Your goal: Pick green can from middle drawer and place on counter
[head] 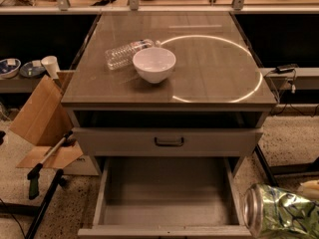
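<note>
The green can (281, 214) lies on its side at the bottom right, close to the camera, with its silver round end turned left. It hangs in the air to the right of the open middle drawer (164, 195), whose grey floor is bare. My gripper (308, 189) shows only as a pale finger part just above the can at the right edge, and it holds the can. The counter (209, 59) spreads above, glossy brown-grey with a bright ring reflection.
A white bowl (154, 63) and a clear plastic bottle (124, 54) lie on the counter's left half. The shut drawer front with a black handle (169, 141) is above the open drawer. Cardboard (40, 118) and a grabber tool (45, 166) lie on the floor at left.
</note>
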{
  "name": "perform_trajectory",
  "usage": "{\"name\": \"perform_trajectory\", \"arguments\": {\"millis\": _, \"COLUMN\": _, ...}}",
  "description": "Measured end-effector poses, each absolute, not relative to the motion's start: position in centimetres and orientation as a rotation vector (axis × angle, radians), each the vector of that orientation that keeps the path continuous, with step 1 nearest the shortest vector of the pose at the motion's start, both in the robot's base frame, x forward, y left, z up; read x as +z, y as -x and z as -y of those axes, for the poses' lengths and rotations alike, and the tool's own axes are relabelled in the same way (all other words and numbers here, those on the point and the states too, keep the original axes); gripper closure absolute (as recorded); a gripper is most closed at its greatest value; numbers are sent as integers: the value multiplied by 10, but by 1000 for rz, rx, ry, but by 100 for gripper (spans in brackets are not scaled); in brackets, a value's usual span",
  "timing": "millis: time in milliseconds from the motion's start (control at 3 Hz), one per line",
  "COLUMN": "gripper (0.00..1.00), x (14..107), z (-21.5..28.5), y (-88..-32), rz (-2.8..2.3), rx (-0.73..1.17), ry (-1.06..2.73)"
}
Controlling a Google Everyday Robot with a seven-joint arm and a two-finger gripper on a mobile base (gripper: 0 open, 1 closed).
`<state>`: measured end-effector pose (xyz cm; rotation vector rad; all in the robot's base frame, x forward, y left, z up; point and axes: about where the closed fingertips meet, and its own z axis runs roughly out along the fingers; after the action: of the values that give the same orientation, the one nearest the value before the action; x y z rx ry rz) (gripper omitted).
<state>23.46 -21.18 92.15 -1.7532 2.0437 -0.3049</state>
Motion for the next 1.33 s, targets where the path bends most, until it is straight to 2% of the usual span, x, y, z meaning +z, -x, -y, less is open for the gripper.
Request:
{"name": "perform_trajectory", "arguments": {"millis": 667, "gripper": 100, "x": 950, "z": 203, "y": -242, "rz": -1852, "rx": -226, "ry": 1808}}
{"name": "perform_trajectory", "arguments": {"millis": 1333, "gripper": 100, "x": 967, "z": 192, "y": -241, "rz": -1745, "rx": -242, "ry": 1846}}
